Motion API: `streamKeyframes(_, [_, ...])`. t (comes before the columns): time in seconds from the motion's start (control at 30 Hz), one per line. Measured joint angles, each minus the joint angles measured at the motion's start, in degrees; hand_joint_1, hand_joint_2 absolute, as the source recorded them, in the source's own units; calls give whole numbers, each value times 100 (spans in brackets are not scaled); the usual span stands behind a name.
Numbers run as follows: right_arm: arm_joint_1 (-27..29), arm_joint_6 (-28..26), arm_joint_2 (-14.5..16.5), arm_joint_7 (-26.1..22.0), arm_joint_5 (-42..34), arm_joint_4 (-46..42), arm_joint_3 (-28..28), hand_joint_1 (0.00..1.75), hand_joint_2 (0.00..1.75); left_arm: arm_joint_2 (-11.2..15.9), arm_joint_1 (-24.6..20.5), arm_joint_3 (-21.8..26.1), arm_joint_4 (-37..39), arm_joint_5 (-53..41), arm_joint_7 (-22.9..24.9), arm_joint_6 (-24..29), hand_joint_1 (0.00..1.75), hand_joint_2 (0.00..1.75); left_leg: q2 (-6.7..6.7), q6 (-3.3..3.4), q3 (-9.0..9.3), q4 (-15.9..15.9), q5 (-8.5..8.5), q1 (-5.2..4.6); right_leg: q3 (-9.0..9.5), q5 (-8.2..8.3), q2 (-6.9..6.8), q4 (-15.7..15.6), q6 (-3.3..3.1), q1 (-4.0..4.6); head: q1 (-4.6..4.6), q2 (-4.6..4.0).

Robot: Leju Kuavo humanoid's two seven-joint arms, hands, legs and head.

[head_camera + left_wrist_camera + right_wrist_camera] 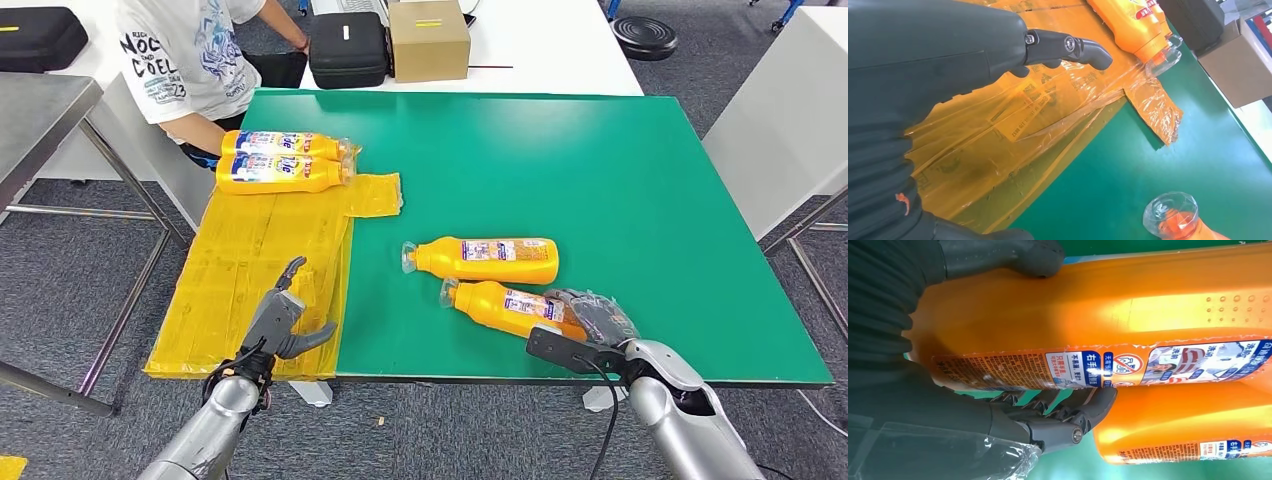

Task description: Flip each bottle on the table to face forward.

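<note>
Right hand [592,318] grips the near orange bottle [505,307] at its base, 5 o'clock on the green desk [600,180]. Second bottle [485,259] just behind it. Two more bottles [283,160] at 10 o'clock on yellow plastic [250,260]. Left hand [283,318] empty, fingers spread over the plastic.

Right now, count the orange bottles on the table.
4: two side by side on the yellow plastic sheet, far bottle and near bottle; middle bottle on green; one bottle in the right hand.
</note>
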Motion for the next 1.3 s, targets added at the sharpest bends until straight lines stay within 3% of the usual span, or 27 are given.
streamKeyframes(0.23, [101, -623, 206, -645, -252, -3, -48, 175, 175, -16, 92, 130, -60, 417, -139, -175, 0, 175, 6, -1, -5, 0, 0, 1, -6, 2, 4, 1, 0, 1, -1, 0])
streamKeyframes(0.57, [153, -1408, 1159, -1640, -908, -269, -378, 175, 175, -117, 140, 398, -283, 1895, -74, -907, 0, 175, 4, -4, -14, -2, 0, 12, -16, 0, 2, 3, -2, 14, -1, 0])
streamKeyframes(0.9, [217, -1934, 1747, -2023, -1010, -248, -637, 175, 175, -110, 391, 516, -704, 3598, 312, -2255, 0, 175, 2, -4, -20, -2, 0, 11, -18, 0, 2, 3, -2, 12, 0, 0])
streamKeyframes(1.3, [212, -2037, 2085, -2290, -1036, 136, -663, 175, 175, -57, 554, 443, -1122, 4124, 289, -2726, 0, 175, 2, -5, -20, -2, -1, 12, -20, -1, 2, 3, -2, 13, 1, 0])
